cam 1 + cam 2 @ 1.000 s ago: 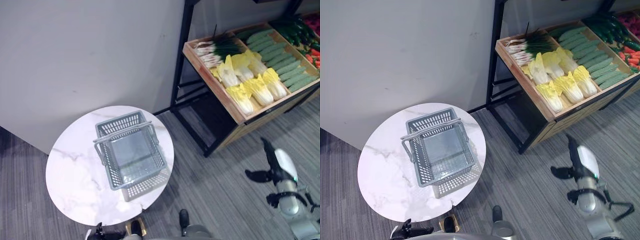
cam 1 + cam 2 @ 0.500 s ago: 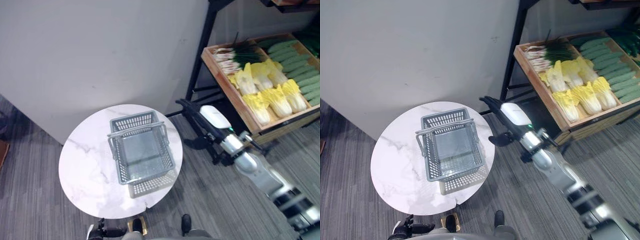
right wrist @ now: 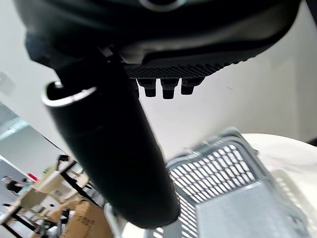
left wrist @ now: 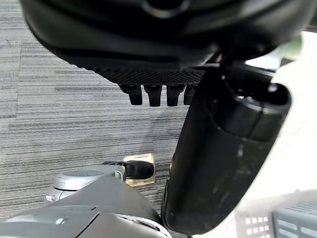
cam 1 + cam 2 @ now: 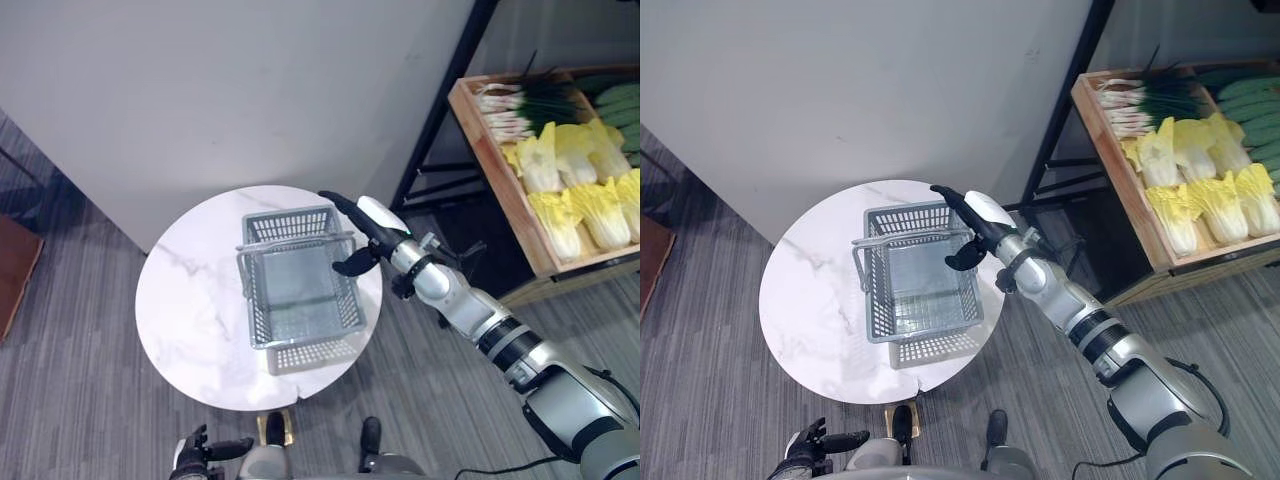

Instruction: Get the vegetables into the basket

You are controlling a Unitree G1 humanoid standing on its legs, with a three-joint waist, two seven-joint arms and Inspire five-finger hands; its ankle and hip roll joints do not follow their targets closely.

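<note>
1. basket (image 5: 298, 290) sits empty on the round table (image 5: 190, 310), open side up, ready to be filled.
2. right hand (image 5: 362, 232) hovers at the basket's far right corner, fingers straight and together, thumb apart, holding nothing.
3. vegetables (image 5: 570, 190) lie in the crate (image 5: 492, 160) on the rack, well apart.
4. left hand (image 4: 218, 139) hangs low by the table, fingers relaxed.

The right hand (image 3: 148, 49) hung with fingers (image 3: 168, 88) straight and thumb extended, holding nothing. Past the thumb lay the grey mesh basket (image 3: 223, 173), empty, on the white table (image 3: 292, 153).
</note>
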